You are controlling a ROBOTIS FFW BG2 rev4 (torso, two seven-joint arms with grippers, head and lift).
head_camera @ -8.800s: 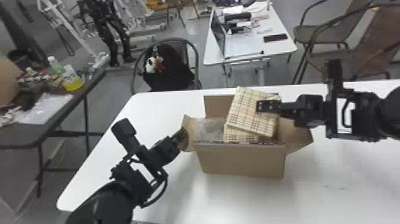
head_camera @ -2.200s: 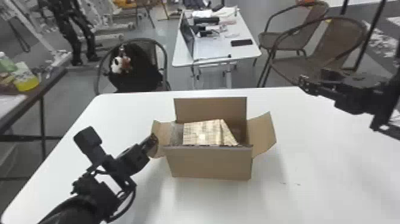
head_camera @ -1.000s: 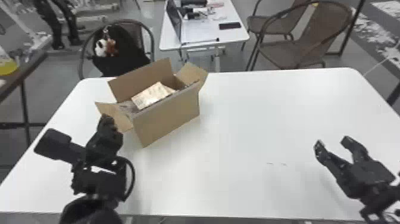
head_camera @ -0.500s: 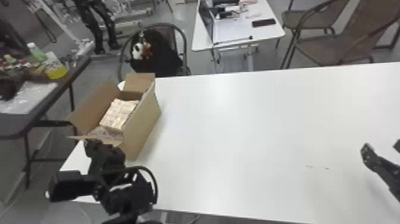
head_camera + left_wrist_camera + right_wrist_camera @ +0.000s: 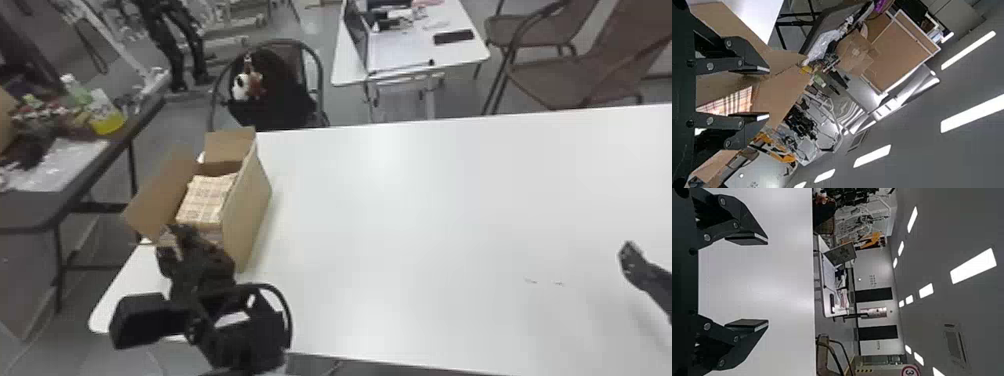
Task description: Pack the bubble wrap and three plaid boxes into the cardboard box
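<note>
The open cardboard box [image 5: 247, 215] stands at the table's left end, turned so that its long side faces right. A plaid box [image 5: 205, 200] lies inside, with what looks like bubble wrap [image 5: 212, 235] at the near end. My left gripper [image 5: 175, 240] is at that near end, by a flap. In the left wrist view, my left gripper [image 5: 769, 94] is open, with cardboard and the plaid box [image 5: 736, 102] beyond its fingers. At the right edge is part of my right gripper [image 5: 637, 265]; in the right wrist view, my right gripper [image 5: 768, 282] stands wide open above the table.
The white table [image 5: 425, 210] stretches from the cardboard box to the right. Behind it are a chair [image 5: 300, 60] with a black bag and a smaller table [image 5: 405, 55] holding a laptop. A dark, cluttered side table [image 5: 55, 165] stands at the left.
The right gripper has let go of a plaid box inside the cardboard box and withdrawn to the right. The cardboard box has shifted left and turned, the left gripper beside it. The head view has swung.
</note>
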